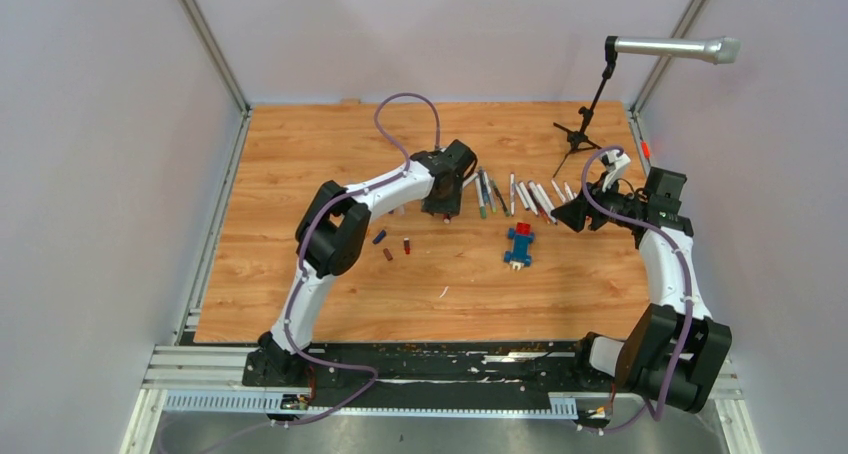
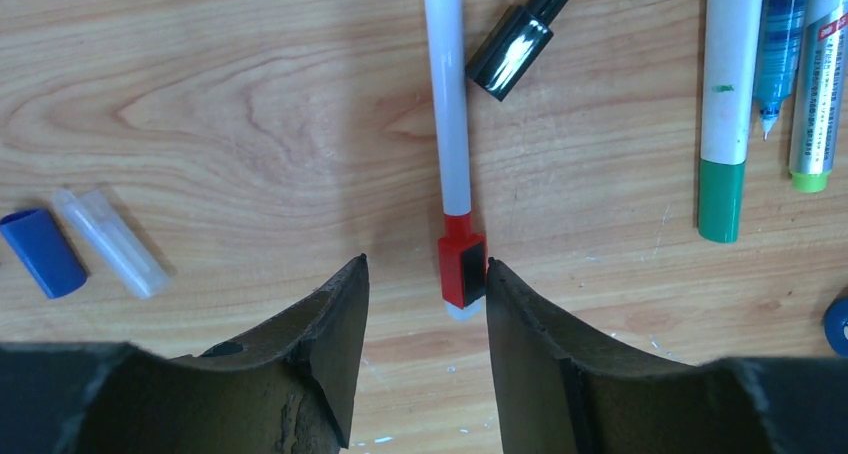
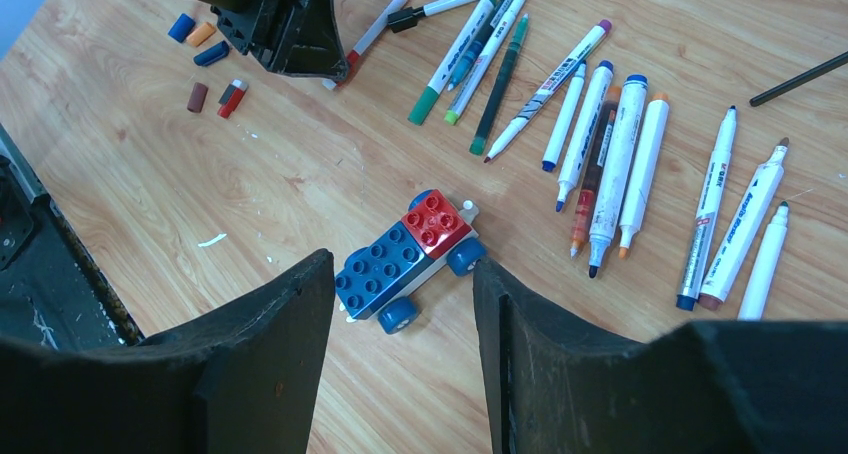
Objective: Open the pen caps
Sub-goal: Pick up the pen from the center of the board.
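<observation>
My left gripper (image 2: 426,262) is open low over the table, in the top view (image 1: 440,210) at the left end of the pen row. A white pen (image 2: 447,104) lies lengthwise ahead of it. The pen's red cap (image 2: 462,271) sits just inside the fingertips, against the right finger and apart from the left one. Loose pen caps lie nearby: a blue one (image 2: 42,253) and a clear one (image 2: 110,242), and others in blue, orange, brown and red (image 3: 211,53). My right gripper (image 3: 402,264) is open and holds nothing, hovering above the table (image 1: 560,214).
A blue-and-red toy block car (image 3: 410,259) stands below the right gripper, also seen in the top view (image 1: 518,245). Several pens lie in a row (image 1: 520,194), some capped in green (image 2: 722,199) and black (image 2: 510,51). A microphone stand (image 1: 590,114) is at the back right.
</observation>
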Robot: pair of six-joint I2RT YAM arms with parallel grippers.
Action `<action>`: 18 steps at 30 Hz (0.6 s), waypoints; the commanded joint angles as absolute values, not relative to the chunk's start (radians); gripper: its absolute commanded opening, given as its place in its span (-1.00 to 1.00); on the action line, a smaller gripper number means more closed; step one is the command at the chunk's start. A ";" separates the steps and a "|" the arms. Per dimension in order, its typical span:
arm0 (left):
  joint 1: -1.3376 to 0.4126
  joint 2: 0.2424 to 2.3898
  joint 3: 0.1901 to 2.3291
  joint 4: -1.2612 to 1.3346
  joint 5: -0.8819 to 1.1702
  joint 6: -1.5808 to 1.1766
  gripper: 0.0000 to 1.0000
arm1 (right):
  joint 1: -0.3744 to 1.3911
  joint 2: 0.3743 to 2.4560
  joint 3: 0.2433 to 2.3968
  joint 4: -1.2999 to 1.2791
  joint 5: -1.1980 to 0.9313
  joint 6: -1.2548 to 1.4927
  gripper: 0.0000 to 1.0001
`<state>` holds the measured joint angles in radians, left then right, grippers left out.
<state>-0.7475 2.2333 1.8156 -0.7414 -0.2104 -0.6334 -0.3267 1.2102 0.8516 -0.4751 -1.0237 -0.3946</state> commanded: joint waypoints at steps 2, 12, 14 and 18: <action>-0.755 2.264 1.876 -0.751 -0.184 -0.611 0.06 | -0.328 1.213 0.881 -0.466 -1.064 -0.420 0.08; -0.755 2.299 1.888 -0.768 -0.178 -0.604 -0.10 | -0.327 1.215 0.882 -0.466 -1.065 -0.420 0.08; -0.755 2.297 1.881 -0.771 -0.178 -0.602 -0.17 | -0.328 1.214 0.882 -0.466 -1.065 -0.420 0.08; -0.755 2.278 1.858 -0.773 -0.180 -0.592 -0.32 | -0.327 1.214 0.880 -0.466 -1.065 -0.421 0.08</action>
